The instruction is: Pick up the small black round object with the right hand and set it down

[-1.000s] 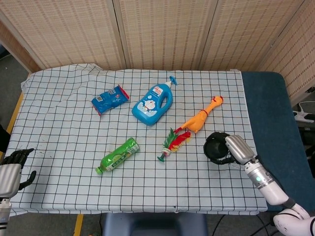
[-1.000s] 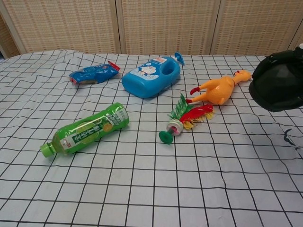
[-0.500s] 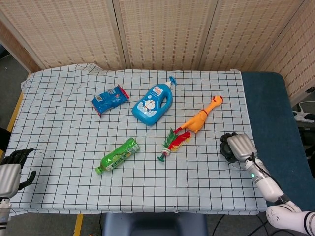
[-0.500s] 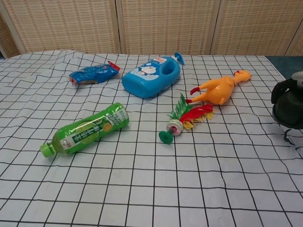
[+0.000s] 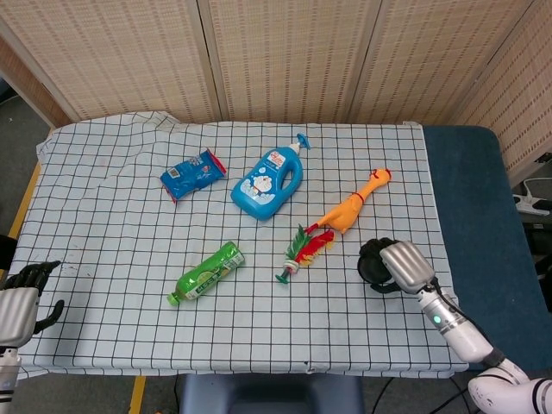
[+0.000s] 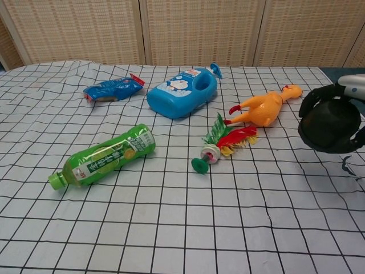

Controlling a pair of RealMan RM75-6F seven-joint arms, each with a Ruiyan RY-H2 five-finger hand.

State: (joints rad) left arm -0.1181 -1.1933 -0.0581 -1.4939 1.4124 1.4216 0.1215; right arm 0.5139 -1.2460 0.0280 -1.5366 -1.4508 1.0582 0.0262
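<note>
The small black round object (image 5: pixel 376 261) is gripped by my right hand (image 5: pixel 404 266), near the right edge of the checked cloth, below the rubber chicken. In the chest view the black round object (image 6: pixel 328 119) fills the right edge and hangs a little above the cloth, casting a shadow beneath it, while the right hand (image 6: pixel 353 85) peeks over its top. My left hand (image 5: pixel 21 297) sits at the table's front left corner, fingers apart and holding nothing; the chest view does not show it.
On the checked tablecloth (image 5: pixel 112 233) lie a yellow rubber chicken (image 5: pixel 354 207), a red-green feathered shuttlecock (image 5: pixel 304 250), a blue bottle (image 5: pixel 267 183), a green bottle (image 5: pixel 207 272) and a blue snack packet (image 5: pixel 191 174). A dark blue surface (image 5: pixel 483 216) borders the cloth on the right.
The right hand swung out to the right with the black object half a second ago and has now come back left. The left hand has not moved.
</note>
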